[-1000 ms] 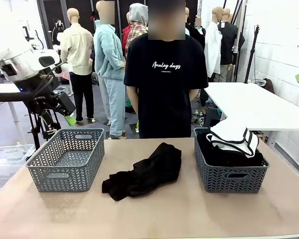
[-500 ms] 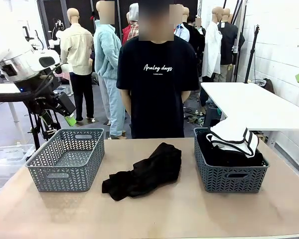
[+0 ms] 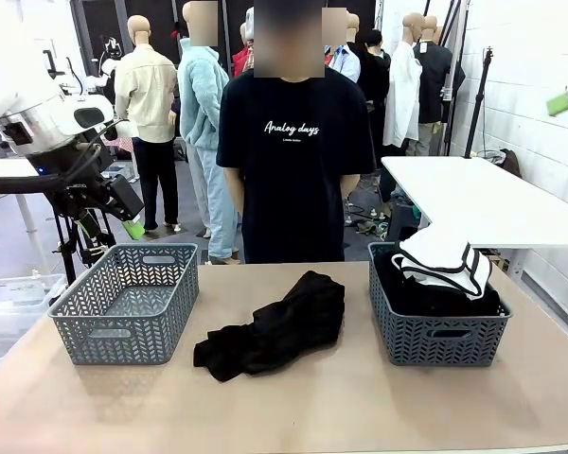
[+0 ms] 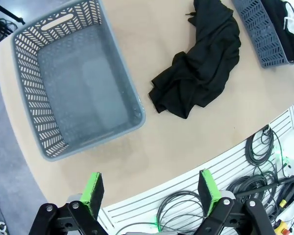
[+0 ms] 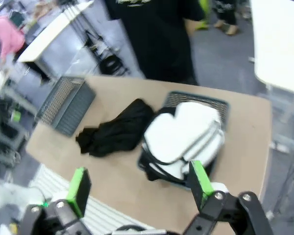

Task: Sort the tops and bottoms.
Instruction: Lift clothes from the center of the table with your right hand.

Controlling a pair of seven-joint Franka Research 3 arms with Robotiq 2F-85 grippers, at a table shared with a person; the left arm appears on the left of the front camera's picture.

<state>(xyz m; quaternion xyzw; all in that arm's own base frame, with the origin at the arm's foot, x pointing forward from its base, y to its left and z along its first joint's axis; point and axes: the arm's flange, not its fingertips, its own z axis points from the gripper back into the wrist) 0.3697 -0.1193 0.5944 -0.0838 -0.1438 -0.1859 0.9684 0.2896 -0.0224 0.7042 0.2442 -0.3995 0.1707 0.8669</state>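
Both sets of fingers wide apart, holding nothing

Left gripper (image 4: 151, 192) hangs above the bench (image 4: 186, 142); right gripper (image 5: 137, 186) hangs high up, well to the right of the 2nd basket (image 5: 220, 105), touching nothing.

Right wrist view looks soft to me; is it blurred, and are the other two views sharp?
Right wrist view: motion-blurred throughout, the white garment and black garment smeared. Left wrist view: sharp, with wide-angle bending of the table edge; the left basket shows crisp weave. Front view: sharp, evenly lit, soft shadows under the baskets.
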